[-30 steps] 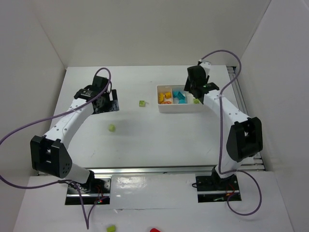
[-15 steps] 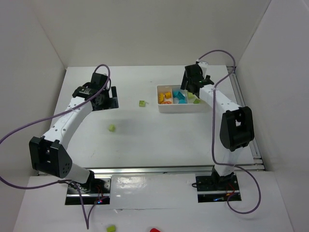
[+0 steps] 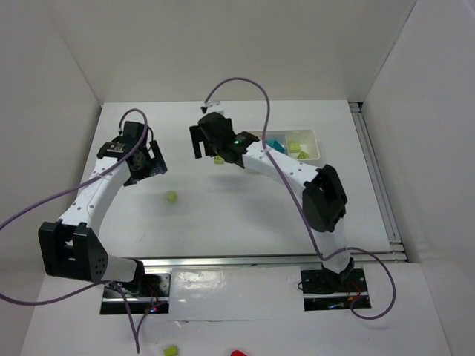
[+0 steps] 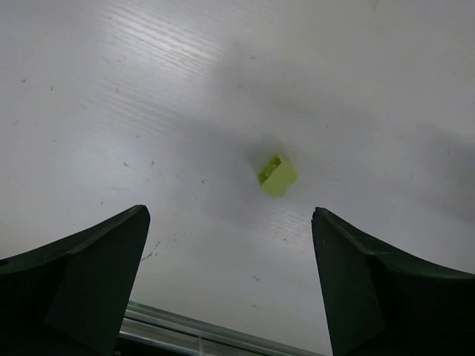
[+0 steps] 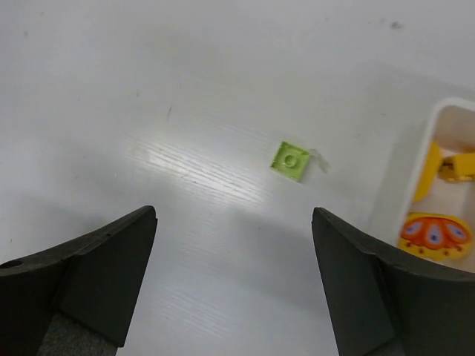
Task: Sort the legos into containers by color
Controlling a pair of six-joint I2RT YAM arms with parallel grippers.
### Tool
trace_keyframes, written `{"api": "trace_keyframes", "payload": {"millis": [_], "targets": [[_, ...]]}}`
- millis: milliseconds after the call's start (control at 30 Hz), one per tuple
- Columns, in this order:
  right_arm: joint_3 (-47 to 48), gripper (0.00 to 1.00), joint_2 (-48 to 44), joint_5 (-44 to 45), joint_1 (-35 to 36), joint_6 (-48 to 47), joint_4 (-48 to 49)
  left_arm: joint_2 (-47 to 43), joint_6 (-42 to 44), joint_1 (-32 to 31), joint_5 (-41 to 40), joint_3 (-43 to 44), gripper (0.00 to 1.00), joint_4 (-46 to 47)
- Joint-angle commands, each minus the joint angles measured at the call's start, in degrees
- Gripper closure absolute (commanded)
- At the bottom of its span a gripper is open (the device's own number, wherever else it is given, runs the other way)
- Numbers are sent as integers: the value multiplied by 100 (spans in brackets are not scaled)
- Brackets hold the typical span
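A lime green lego brick [image 3: 171,196] lies alone on the white table and shows ahead of my open left gripper [image 4: 230,252] as a small block [image 4: 277,175]. A flat lime green lego plate [image 5: 290,160] lies left of the white containers tray [image 5: 453,110], ahead of my open right gripper [image 5: 234,252]. From above, the right gripper [image 3: 203,145] hovers beside that plate [image 3: 218,159] and the left gripper [image 3: 151,167] stands up-left of the brick. The tray [image 3: 318,147] holds cyan legos [image 3: 276,142] and green legos [image 3: 297,149]; its orange legos [image 5: 436,233] show in the right wrist view only.
White walls close in the table on the left, back and right. A metal rail [image 3: 252,261] runs along the near edge by the arm bases. A green piece [image 3: 171,349] and a red piece [image 3: 237,354] lie on the floor in front.
My right arm has swung left from over the tray to beside the green plate, its jaws now wide and empty. The left gripper has shifted a little left and down.
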Motion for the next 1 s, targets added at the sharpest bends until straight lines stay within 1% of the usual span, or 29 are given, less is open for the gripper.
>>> {"api": "trace_keyframes", "payload": {"millis": [0, 67, 100, 133, 233, 300, 500, 633, 700, 867, 900, 933, 967], "targets": [[698, 9, 798, -74, -86, 193, -395, -415, -223, 191, -79, -109, 0, -83], [1016, 12, 1297, -74, -86, 333, -649, -469, -223, 322, -26, -161, 0, -22], [1209, 12, 1466, -74, -86, 386, -651, -469, -223, 323, -26, -162, 0, -22], [1602, 12, 1633, -74, -147, 448, -868, -521, -223, 323, -26, -162, 0, -22], [2106, 12, 2126, -13, -200, 597, -1090, -522, -223, 375, 26, -215, 0, 40], [2168, 14, 2337, 100, -200, 650, -1090, -522, -170, 428, 97, -215, 0, 102], [2099, 14, 2521, 496, -253, 764, -1090, -574, -118, 481, 149, -267, 0, 206], [2099, 14, 2741, 357, -384, 826, -1090, -574, -65, 481, 149, -320, 0, 207], [2099, 22, 2820, 356, -385, 826, -1029, -574, -65, 534, 149, -320, 0, 207], [2204, 30, 2944, 304, -385, 826, -1029, -574, -65, 534, 202, -320, 0, 207], [2204, 33, 2996, 304, -385, 878, -1029, -574, -65, 534, 202, -320, 0, 207], [2274, 41, 2997, 304, -385, 879, -1029, -574, -65, 534, 202, -320, 0, 207], [2274, 46, 2997, 304, -385, 879, -1029, -574, -13, 534, 202, -320, 0, 207]]}}
